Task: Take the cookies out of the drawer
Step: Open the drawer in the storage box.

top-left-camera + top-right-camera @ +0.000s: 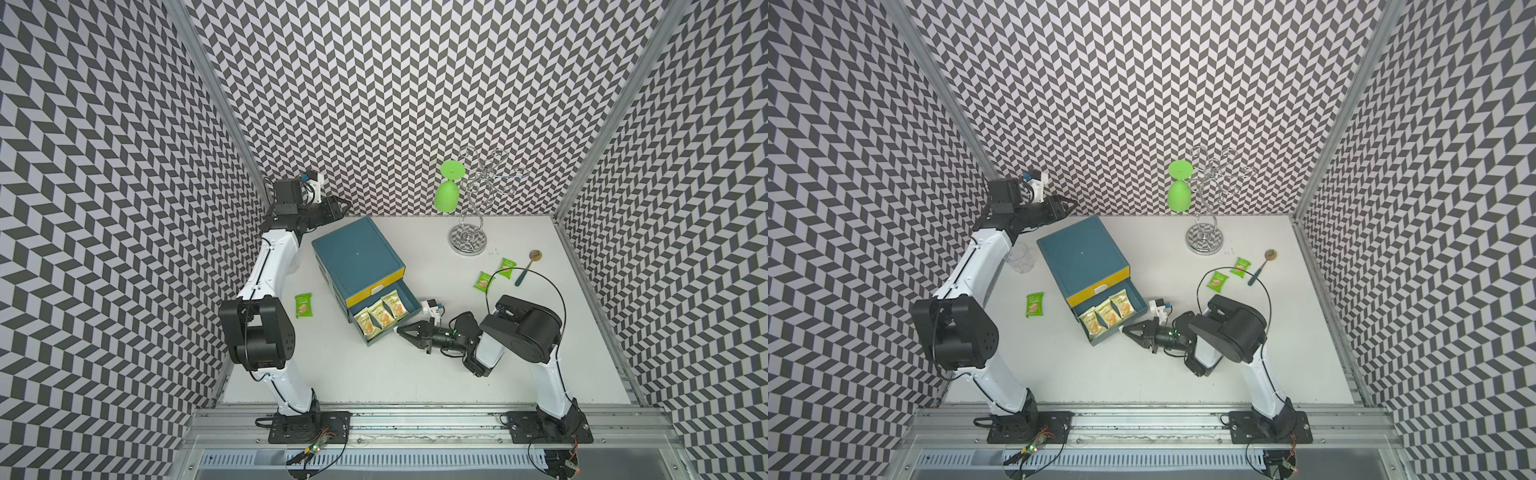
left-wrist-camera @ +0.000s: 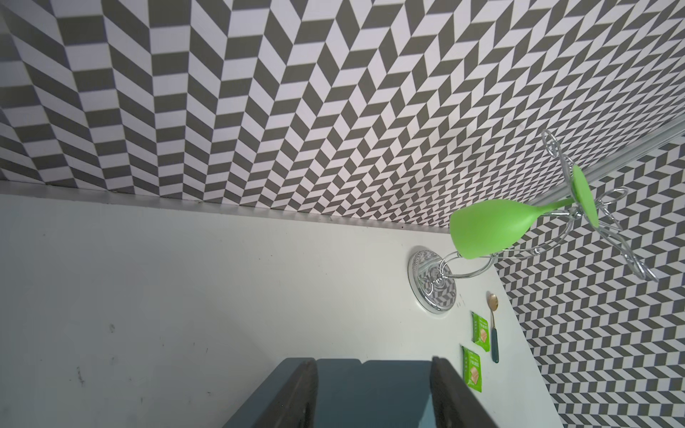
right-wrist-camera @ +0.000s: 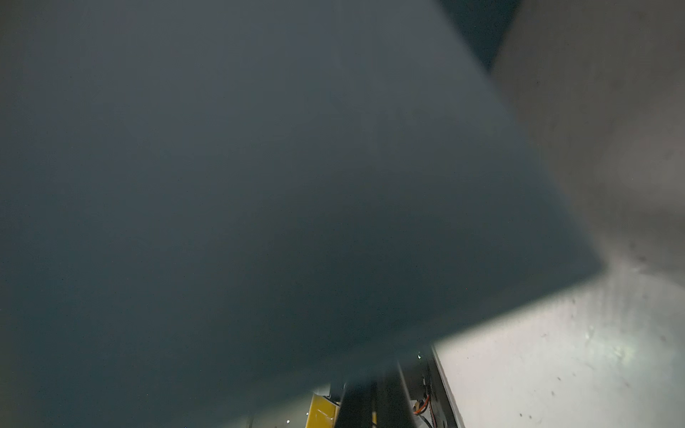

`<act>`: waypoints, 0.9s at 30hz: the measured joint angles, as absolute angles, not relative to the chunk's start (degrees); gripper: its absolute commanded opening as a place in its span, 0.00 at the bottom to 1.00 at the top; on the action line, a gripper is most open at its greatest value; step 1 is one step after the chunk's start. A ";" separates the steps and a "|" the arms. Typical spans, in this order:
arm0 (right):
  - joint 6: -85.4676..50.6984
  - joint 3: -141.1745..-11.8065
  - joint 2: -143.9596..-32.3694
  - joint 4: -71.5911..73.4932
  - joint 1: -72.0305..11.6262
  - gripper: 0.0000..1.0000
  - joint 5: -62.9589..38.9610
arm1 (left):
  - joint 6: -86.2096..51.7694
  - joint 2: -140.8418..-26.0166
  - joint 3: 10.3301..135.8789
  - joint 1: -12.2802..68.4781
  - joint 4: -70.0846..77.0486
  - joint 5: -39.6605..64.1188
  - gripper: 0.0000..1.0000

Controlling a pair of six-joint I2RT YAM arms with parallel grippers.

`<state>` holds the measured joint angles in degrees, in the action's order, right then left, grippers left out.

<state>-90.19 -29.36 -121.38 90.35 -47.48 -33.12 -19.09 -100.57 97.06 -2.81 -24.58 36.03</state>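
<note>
Three cookies point(image 1: 380, 318) fill open drawer point(image 1: 382, 336); right claw point(image 1: 400, 329) closed at front rim; left claw point(image 2: 373, 365) parted.

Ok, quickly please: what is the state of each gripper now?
Left gripper: open, jaws apart, holding nothing.
Right gripper: shut, tip at the front corner of the open drawer, holding nothing visible.
</note>
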 measured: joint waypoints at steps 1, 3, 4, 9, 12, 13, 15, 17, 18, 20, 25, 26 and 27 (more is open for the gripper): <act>-90.24 -29.39 -121.60 90.32 -47.51 0.00 -33.36 | -19.09 -99.79 97.25 -2.74 -25.06 35.62 0.54; -90.37 -29.50 -121.89 90.32 -47.53 0.00 -33.91 | -18.96 -98.39 97.47 -2.46 -25.63 35.16 0.54; -90.48 -29.56 -121.97 90.32 -47.55 0.00 -33.98 | -18.90 -98.00 97.62 -2.31 -25.85 34.92 0.54; -90.52 -30.24 -121.95 90.35 -47.55 0.00 -34.33 | -18.55 -98.39 97.03 -2.22 -25.89 34.35 0.52; -90.50 -30.98 -121.82 90.35 -47.55 0.00 -34.37 | -18.52 -98.50 94.94 -2.22 -25.85 34.33 0.50; -90.48 -31.33 -121.69 90.35 -47.55 0.00 -34.39 | -18.50 -98.63 94.39 -2.22 -25.87 34.33 0.49; -90.45 -32.01 -121.27 90.35 -47.55 0.00 -34.39 | -18.28 -99.00 94.02 -2.22 -25.91 34.33 0.49; -90.41 -32.77 -120.62 90.35 -47.53 0.00 -34.35 | -17.98 -99.11 93.97 -2.22 -25.91 34.28 0.49; -90.35 -33.28 -120.22 90.35 -47.48 0.00 -34.37 | -17.82 -99.11 93.97 -2.22 -25.87 34.26 0.49; -90.04 -33.78 -119.50 90.30 -47.44 0.00 -34.70 | -17.63 -99.00 93.97 -2.22 -25.85 34.24 0.47; -88.97 -34.98 -118.58 90.19 -47.46 0.00 -35.86 | -17.28 -98.41 93.86 -1.96 -26.59 34.65 0.32; -88.90 -35.22 -118.45 90.19 -47.46 0.00 -35.97 | -17.04 -97.84 93.38 -1.76 -26.72 34.70 0.31; -88.79 -35.44 -118.41 90.19 -47.44 0.00 -36.10 | -16.78 -96.71 92.23 -1.39 -26.68 34.72 0.31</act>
<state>-88.79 -35.44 -118.41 90.19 -47.44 -36.10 -16.78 -96.71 92.23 -1.39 -26.68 34.72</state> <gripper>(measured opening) 0.049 0.322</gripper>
